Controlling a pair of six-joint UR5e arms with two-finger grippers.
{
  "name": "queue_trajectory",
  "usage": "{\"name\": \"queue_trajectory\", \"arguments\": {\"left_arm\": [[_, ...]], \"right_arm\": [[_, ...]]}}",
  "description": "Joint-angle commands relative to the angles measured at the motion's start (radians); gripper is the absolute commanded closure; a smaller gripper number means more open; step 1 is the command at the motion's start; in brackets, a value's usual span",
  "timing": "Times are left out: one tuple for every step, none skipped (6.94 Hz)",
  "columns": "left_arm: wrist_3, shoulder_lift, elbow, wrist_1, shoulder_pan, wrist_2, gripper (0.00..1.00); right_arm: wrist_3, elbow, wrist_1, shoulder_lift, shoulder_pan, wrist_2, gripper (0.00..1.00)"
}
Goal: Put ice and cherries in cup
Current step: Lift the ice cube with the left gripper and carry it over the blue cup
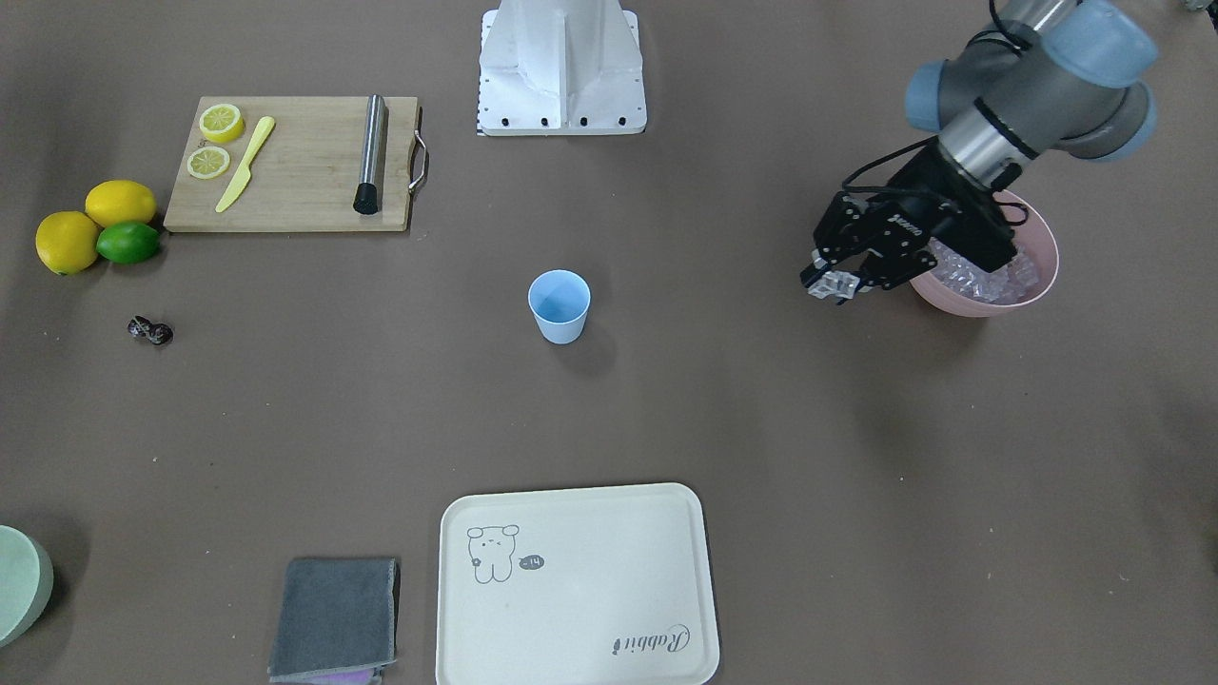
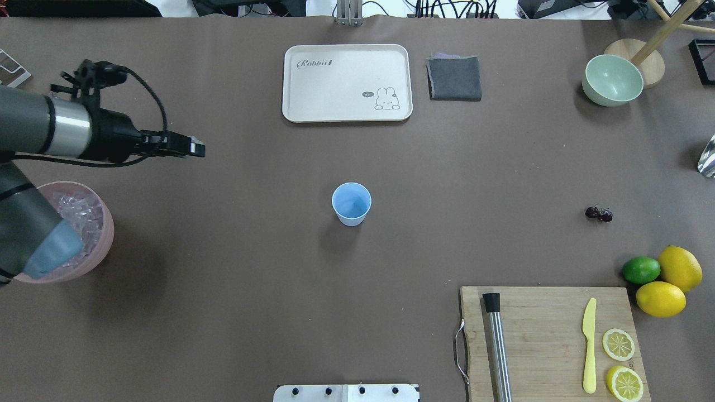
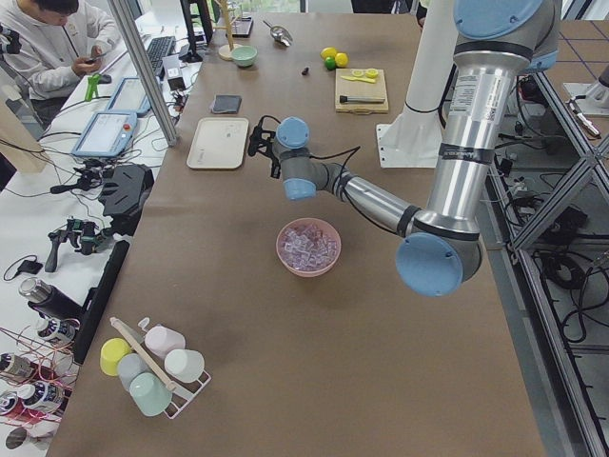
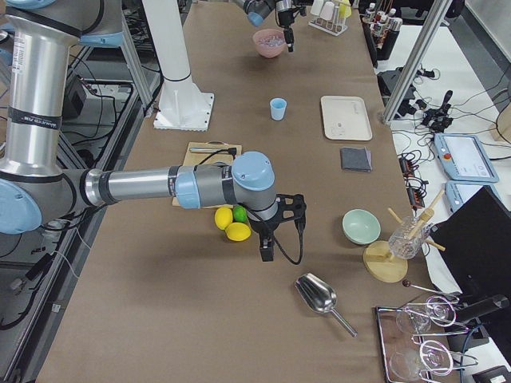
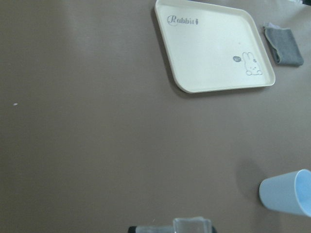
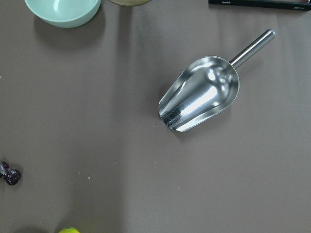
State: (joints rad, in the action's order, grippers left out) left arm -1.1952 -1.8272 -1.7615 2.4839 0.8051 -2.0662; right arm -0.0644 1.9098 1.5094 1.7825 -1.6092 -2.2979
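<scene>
Looking down from behind the robot, the scene reads from left to right.

At the far left stands a pink plastic bowl (image 2: 109,234) heaped with small clear glassy ice cubes (image 2: 84,209). Just past it the left gripper (image 2: 196,148) hovers above the bare brown table (image 2: 251,268). Its fingers are about half open on two ice cubes side by side (the front view shows it best, glinting between the black fingertips).

The cubes look hard and light, and they are probably slick. A grip across two flat opposite faces seems safest, since too hard a squeeze could squirt them out.

At the centre of the table is a small light blue plastic tumbler (image 2: 351,204), upright and seemingly empty. It sits well apart from the held cubes, off to the right and a little nearer the robot. The wrist view catches it at the lower right edge.

Further right, a pair of tiny glossy dark red cherries (image 2: 598,214) lies on the table near a green lime (image 2: 641,269) and two yellow lemons (image 2: 670,285). The cherries look light and likely to roll, so the joined stems may be the surest place to grip.

The right gripper (image 4: 265,254) appears only in a side view, hanging past the lemons and well apart from the cherries. Its fingers are spread wide.
</scene>
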Motion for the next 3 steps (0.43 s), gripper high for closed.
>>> {"name": "queue_trajectory", "arguments": {"left_arm": [[-0.102,-0.130,0.046,-0.005,-0.168,0.214,1.00],[-0.145,-0.209,0.094,-0.022,-0.213,0.285,1.00],[-0.149,-0.246,0.103,-0.045,-0.255,0.358,1.00]], "right_arm": [[0.000,0.000,0.000,0.000,0.000,0.000,0.00],[0.000,0.002,0.000,-0.002,0.000,0.000,0.00],[0.000,0.000,0.000,-0.002,0.000,0.000,0.00]]}}
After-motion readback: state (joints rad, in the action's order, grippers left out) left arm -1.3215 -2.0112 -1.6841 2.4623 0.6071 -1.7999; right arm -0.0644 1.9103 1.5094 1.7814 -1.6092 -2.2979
